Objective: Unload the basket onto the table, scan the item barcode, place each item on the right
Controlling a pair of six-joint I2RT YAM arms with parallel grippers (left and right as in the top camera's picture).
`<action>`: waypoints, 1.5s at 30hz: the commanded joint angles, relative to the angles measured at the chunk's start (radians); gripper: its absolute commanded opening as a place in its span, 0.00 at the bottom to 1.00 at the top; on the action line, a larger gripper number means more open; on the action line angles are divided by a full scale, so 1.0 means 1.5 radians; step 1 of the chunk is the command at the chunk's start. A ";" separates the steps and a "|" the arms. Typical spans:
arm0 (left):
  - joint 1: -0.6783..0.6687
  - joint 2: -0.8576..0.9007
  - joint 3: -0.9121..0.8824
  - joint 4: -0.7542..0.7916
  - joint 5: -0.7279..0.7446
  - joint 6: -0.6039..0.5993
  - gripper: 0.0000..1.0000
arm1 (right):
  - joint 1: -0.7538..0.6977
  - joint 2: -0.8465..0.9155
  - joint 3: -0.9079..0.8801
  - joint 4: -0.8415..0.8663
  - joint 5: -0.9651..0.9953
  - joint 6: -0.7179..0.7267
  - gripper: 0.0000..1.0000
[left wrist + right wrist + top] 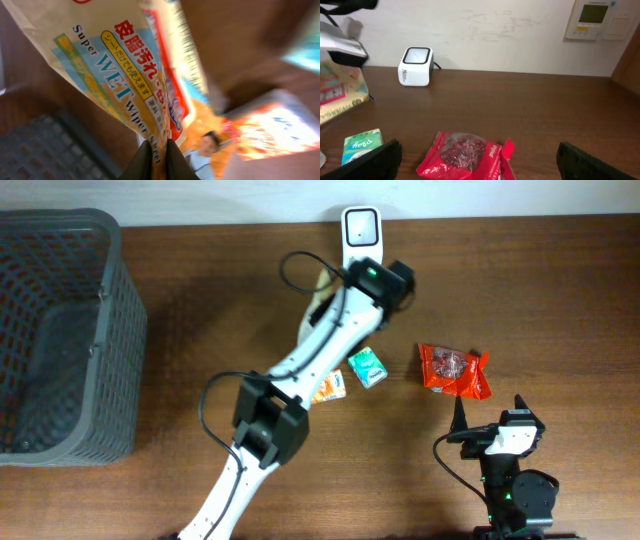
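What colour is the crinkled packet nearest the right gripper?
The crinkled packet is red, seen best in the right wrist view.

The left arm (325, 335) is white tubing joined by boxy black housings, with a black cable (203, 405) looping alongside and a green light (372, 273) just behind its fingers (142, 162) (dark, slim, tapered). The right arm (512, 438) has a white shell behind broad black fingers (367, 161).

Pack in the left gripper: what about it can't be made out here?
- Overhead: pack almost wholly under the left arm.
- Left wrist: pack close up, print readable; no barcode shows.
- Right wrist: pack cut off by the left edge.
- Whether its barcode faces the scanner: cannot tell.
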 commanded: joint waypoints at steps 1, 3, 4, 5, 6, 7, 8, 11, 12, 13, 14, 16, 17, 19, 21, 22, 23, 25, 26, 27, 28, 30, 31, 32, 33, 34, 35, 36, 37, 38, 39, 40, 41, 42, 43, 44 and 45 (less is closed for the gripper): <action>-0.052 -0.025 -0.004 0.004 0.137 0.000 0.16 | 0.004 -0.002 -0.005 -0.004 0.001 0.001 0.98; -0.066 -0.025 -0.002 0.004 0.144 0.000 0.68 | 0.004 -0.002 -0.005 -0.004 0.001 0.001 0.98; -0.070 -0.026 0.007 0.004 0.152 0.000 0.76 | 0.004 -0.002 -0.005 -0.004 0.001 0.001 0.98; -0.069 -0.028 0.024 0.002 0.177 0.000 0.77 | 0.004 -0.002 -0.005 -0.004 0.001 0.001 0.98; -0.061 -0.037 0.052 0.001 0.223 0.000 0.77 | 0.004 -0.002 -0.005 -0.004 0.001 0.001 0.98; -0.050 -0.049 0.079 0.000 0.259 0.000 0.76 | 0.004 -0.002 -0.005 -0.004 0.001 0.001 0.98; -0.031 -0.067 0.111 0.001 0.299 0.000 0.75 | 0.004 -0.002 -0.005 -0.004 0.001 0.001 0.98; 0.043 -0.119 0.194 0.001 0.382 0.000 0.76 | 0.004 -0.002 -0.005 -0.004 0.001 0.001 0.98; 0.071 -0.132 0.209 0.000 0.386 0.000 0.74 | 0.004 -0.002 -0.005 -0.004 0.001 0.001 0.98; 0.095 -0.141 0.211 -0.001 0.386 0.000 0.70 | 0.004 -0.002 -0.005 -0.004 0.001 0.001 0.98; 0.121 -0.142 0.211 -0.001 0.393 0.000 0.39 | 0.004 -0.002 -0.005 -0.004 0.001 0.001 0.98; 0.146 -0.136 0.175 -0.001 0.462 0.000 0.25 | 0.004 -0.002 -0.005 -0.004 0.001 0.001 0.98; 0.148 -0.136 0.139 0.001 0.481 0.000 0.18 | 0.004 -0.002 -0.005 -0.004 0.001 0.001 0.98; 0.144 -0.136 0.049 0.027 0.479 0.000 0.07 | 0.004 -0.002 -0.005 -0.004 0.001 0.001 0.98; 0.141 -0.136 -0.054 0.075 0.480 -0.001 0.00 | 0.004 -0.002 -0.005 -0.004 0.001 0.001 0.99; 0.137 -0.136 -0.123 0.097 0.481 -0.010 0.00 | 0.004 -0.002 -0.005 -0.004 0.001 0.001 0.98; 0.134 -0.136 -0.176 0.116 0.491 -0.010 0.00 | 0.004 -0.002 -0.005 -0.004 0.001 0.001 0.98; 0.131 -0.136 -0.256 0.156 0.538 -0.010 0.00 | 0.004 -0.002 -0.005 -0.004 0.001 0.001 0.98; 0.128 -0.136 -0.289 0.176 0.561 -0.010 0.00 | 0.004 -0.002 -0.005 -0.004 0.001 0.001 0.98; 0.125 -0.136 -0.312 0.194 0.577 -0.010 0.00 | 0.004 -0.002 -0.005 -0.004 0.001 0.001 0.98; 0.122 -0.136 -0.332 0.210 0.593 -0.010 0.00 | 0.004 -0.002 -0.005 -0.004 0.001 0.001 0.98; 0.109 -0.136 -0.358 0.236 0.620 -0.010 0.00 | 0.004 -0.002 -0.005 -0.004 0.001 0.001 0.98; 0.098 -0.136 -0.366 0.242 0.624 -0.010 0.00 | 0.004 -0.002 -0.005 -0.004 0.001 0.001 0.98; 0.089 -0.137 -0.367 0.241 0.624 -0.009 0.00 | 0.004 -0.002 -0.005 -0.004 0.001 0.001 0.98; 0.079 -0.137 -0.368 0.241 0.624 -0.010 0.00 | 0.004 -0.002 -0.005 -0.004 0.001 0.001 0.98; 0.065 -0.137 -0.368 0.238 0.626 -0.010 0.00 | 0.004 -0.002 -0.005 -0.004 0.001 0.001 0.98; 0.057 -0.137 -0.368 0.231 0.638 -0.010 0.00 | 0.004 -0.002 -0.005 -0.004 0.001 0.001 0.98; 0.048 -0.137 -0.367 0.219 0.665 -0.010 0.00 | 0.004 -0.002 -0.005 -0.004 0.001 0.001 0.98; 0.042 -0.138 -0.367 0.204 0.708 -0.003 0.00 | 0.004 -0.002 -0.005 -0.004 0.001 0.001 0.98; 0.041 -0.139 -0.366 0.195 0.732 0.015 0.00 | 0.004 -0.002 -0.005 -0.004 0.001 0.001 0.98; 0.043 -0.142 -0.360 0.183 0.744 0.031 0.00 | 0.004 -0.002 -0.005 -0.004 0.001 0.001 0.99; 0.048 -0.143 -0.346 0.171 0.741 0.035 0.00 | 0.004 -0.002 -0.005 -0.004 0.001 0.001 0.99; 0.065 -0.146 -0.311 0.160 0.734 0.041 0.00 | 0.004 -0.002 -0.005 -0.004 0.001 0.001 0.98; 0.076 -0.149 -0.286 0.156 0.721 0.041 0.00 | 0.004 -0.002 -0.005 -0.004 0.001 0.001 0.98; 0.092 -0.153 -0.250 0.154 0.690 0.041 0.00 | 0.004 -0.002 -0.005 -0.004 0.001 0.001 0.98; 0.112 -0.155 -0.212 0.168 0.624 0.040 0.00 | 0.004 -0.002 -0.005 -0.004 0.001 0.001 0.98; 0.124 -0.155 -0.199 0.187 0.565 0.019 0.00 | 0.004 -0.002 -0.005 -0.004 0.001 0.001 0.98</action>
